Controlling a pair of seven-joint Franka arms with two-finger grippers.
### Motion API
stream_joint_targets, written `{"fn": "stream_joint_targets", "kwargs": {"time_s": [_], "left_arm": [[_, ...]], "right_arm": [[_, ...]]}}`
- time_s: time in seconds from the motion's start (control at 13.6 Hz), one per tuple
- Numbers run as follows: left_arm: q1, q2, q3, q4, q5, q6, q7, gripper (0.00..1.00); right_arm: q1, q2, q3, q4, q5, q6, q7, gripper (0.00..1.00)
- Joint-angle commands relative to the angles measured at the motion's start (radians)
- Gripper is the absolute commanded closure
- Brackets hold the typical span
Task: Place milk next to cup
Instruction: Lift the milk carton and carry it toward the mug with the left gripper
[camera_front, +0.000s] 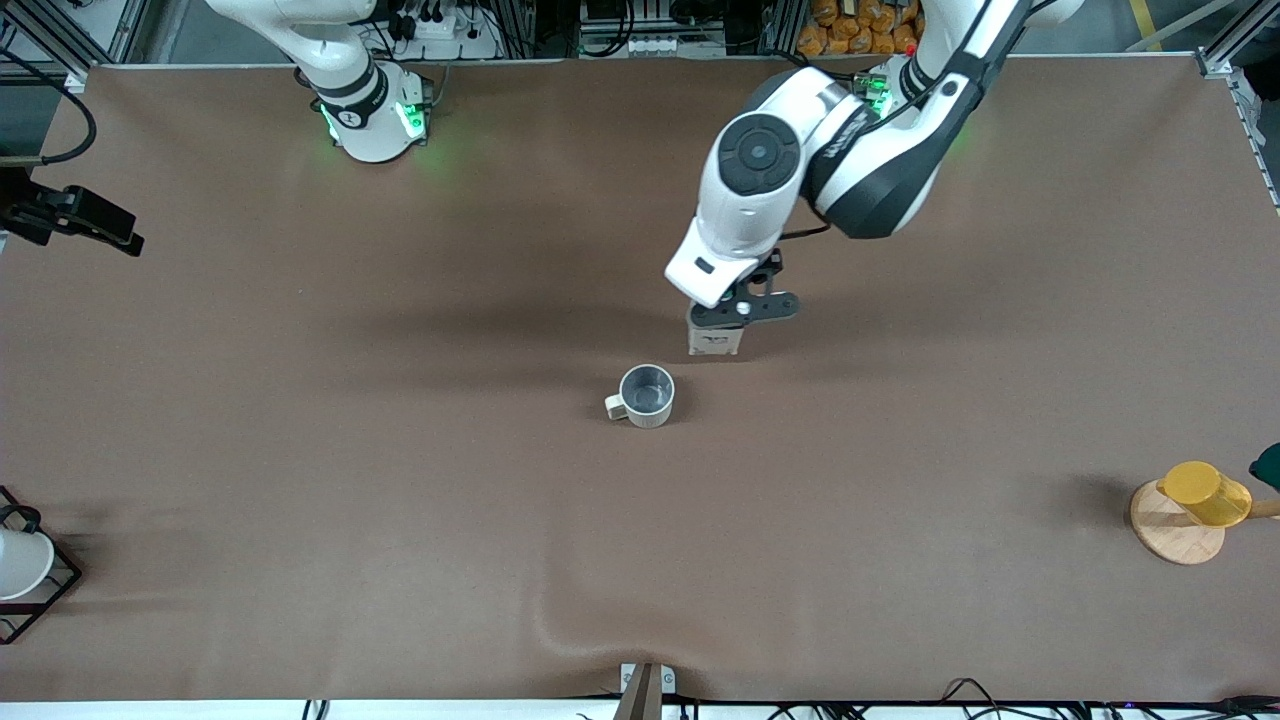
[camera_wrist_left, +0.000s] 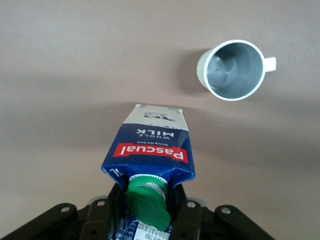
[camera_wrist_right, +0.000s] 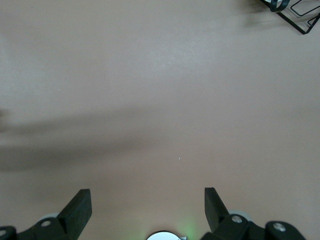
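Cup (camera_front: 647, 395) near the table (camera_front: 300, 450) middle, upright, handle toward the right arm's end. Milk (camera_front: 714, 342) just beside it, a bit farther from the camera, toward the left arm's end, not touching. Left gripper (camera_front: 738, 312) clamped on the milk's top by the green cap (camera_wrist_left: 148, 204). Right gripper (camera_wrist_right: 145, 205) spread wide over bare table, waiting. Yellow cup (camera_front: 1205, 493) well apart.
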Motion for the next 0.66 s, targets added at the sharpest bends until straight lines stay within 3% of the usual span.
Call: {"fn": "stream_joint_targets", "kwargs": {"time_s": [0.0,0.59], "left_arm": [[-0.035,0.084,0.005,0.114,0.023,-0.02,-0.004,0.72],[-0.085,0.185,0.016,0.217,0.021,-0.01,-0.008,0.7]], "right_arm": [[-0.003,-0.004,0.009,-0.001,-0.014,-0.003,0.018,0.0],[-0.005,-0.004,0.009,0.004,-0.014,0.002,0.018,0.0]]}}
